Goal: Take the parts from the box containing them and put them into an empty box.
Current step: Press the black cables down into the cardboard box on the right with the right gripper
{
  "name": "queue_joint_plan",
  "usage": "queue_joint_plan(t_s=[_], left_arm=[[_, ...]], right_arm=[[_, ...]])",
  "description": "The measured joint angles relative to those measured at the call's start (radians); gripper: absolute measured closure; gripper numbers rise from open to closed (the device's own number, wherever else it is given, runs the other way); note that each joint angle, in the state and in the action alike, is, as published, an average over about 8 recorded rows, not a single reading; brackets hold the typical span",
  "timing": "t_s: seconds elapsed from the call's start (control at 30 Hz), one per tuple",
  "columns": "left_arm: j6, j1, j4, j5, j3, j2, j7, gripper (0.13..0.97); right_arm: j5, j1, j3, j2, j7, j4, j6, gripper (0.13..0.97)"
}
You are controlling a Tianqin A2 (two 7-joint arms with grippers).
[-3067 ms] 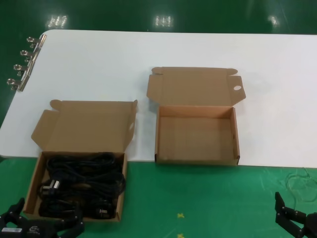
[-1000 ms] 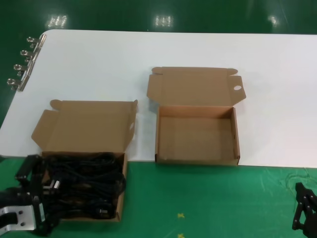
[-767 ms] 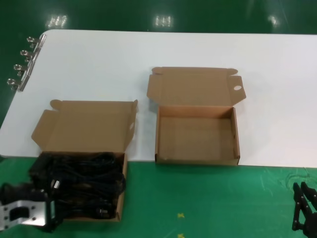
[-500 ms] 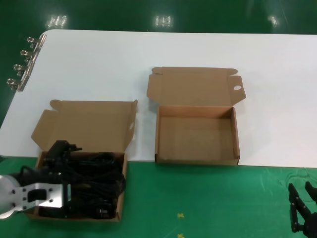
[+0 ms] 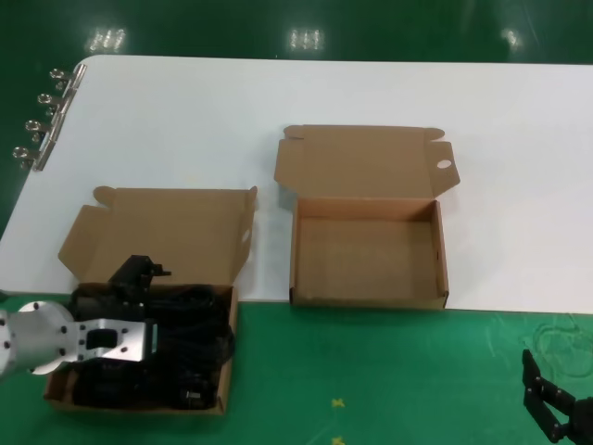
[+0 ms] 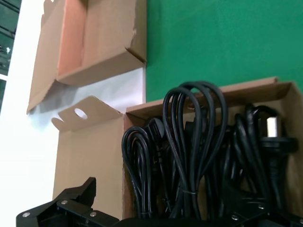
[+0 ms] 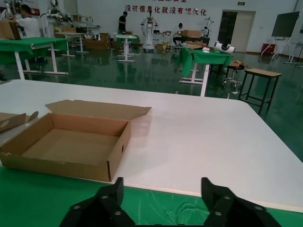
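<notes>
At lower left of the head view, the left tool (image 5: 139,278) is hovering, jaws spread and empty, over the parts (image 6: 194,156) lying in the box containing them (image 5: 56,389), soft, light, tangle-prone cords probably best pinched at a tied bundle's middle.

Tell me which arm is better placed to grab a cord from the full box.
Left. The left gripper is already over the cords, while the right gripper waits far off.
</notes>
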Motion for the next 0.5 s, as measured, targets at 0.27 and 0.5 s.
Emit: queue_joint_plan(t_s=[0.27,0.5], left_arm=[[-0.019,-0.080,0.189,-0.048,0.016,0.070,0.127,0.189],[-0.017,-0.111,0.256,-0.075,0.021,0.085,0.168,0.282]], right_arm=[[0.000,0.000,0.000,0.000,0.000,0.000,0.000,0.455],[0.000,0.000,0.000,0.000,0.000,0.000,0.000,0.309]])
